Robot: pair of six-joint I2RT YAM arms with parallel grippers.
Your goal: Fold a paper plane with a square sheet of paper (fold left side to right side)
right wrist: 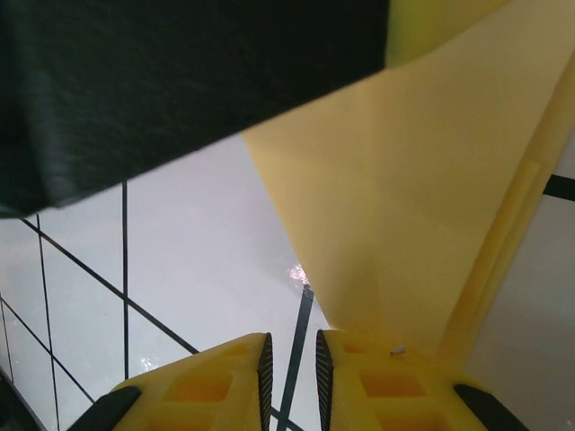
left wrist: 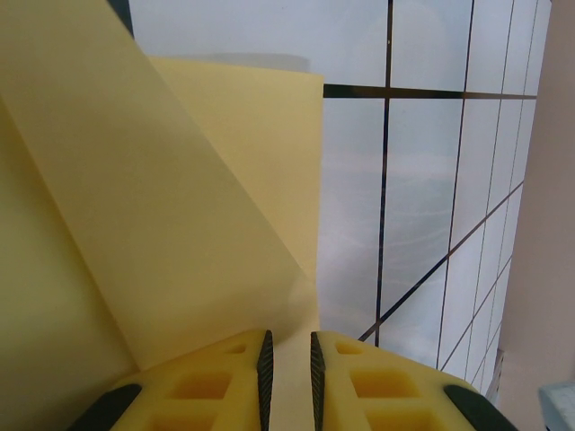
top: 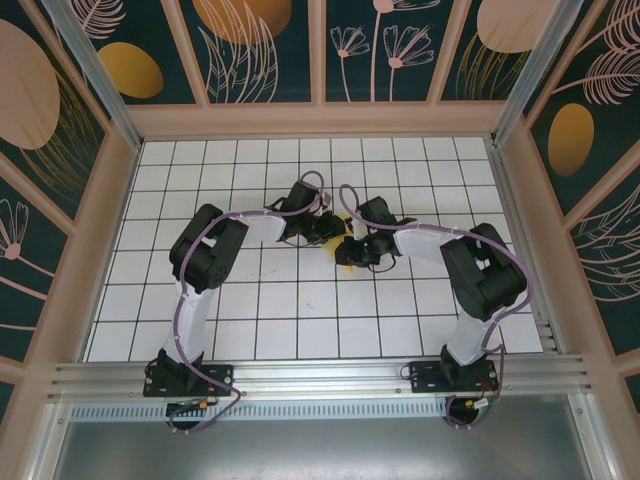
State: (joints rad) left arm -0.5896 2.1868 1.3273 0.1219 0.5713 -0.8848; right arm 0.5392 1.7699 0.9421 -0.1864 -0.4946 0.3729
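The square sheet of paper [top: 346, 265] is yellow and lies partly folded at the middle of the gridded table, mostly hidden under both grippers. In the left wrist view a raised flap of the paper [left wrist: 153, 224] slants up on the left, and more paper shows through the narrow gap of my left gripper [left wrist: 287, 337]. Its jaws stand slightly apart, clamping nothing that I can see. My right gripper [right wrist: 290, 339] is also narrowly open with bare table and a grid line in its gap. The paper [right wrist: 422, 197] rests against its right finger. The two grippers [top: 330, 228] [top: 356, 248] nearly touch.
The white gridded table [top: 300, 310] is walled on three sides by wooden-framed patterned panels [top: 260, 50]. The left arm's black body [right wrist: 180, 81] hangs close above the right gripper. A metal rail [top: 320, 375] runs along the near edge.
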